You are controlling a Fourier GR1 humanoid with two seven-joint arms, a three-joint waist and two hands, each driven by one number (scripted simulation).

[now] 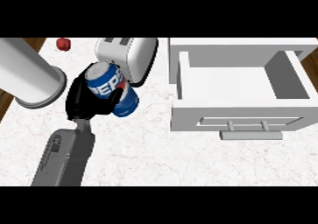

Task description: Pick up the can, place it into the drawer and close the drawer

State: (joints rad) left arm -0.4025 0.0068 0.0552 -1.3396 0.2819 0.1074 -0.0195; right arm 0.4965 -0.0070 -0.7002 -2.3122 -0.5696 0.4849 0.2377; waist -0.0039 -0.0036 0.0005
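Left hand (83, 98) came in from the lower edge on its grey forearm, black fingers curled around a blue can (112, 89). Can lay tilted in the grasp, silver top toward upper left, white lettering facing up. It was held over the white marble counter (161, 157), left of the drawer and well apart from it.

Drawer (245, 118) stood pulled open at right, white, its inside bare; grey bar handle (252, 133) on the front face, toward the viewer.

Just behind the can: a white toaster (132, 52), close to the fingertips; contact could not be judged. A large white cylinder (22, 72) stood upright at far left, its base on the counter. A small red object (63, 43) sat near the top edge, too small to identify.

Right hand not seen.
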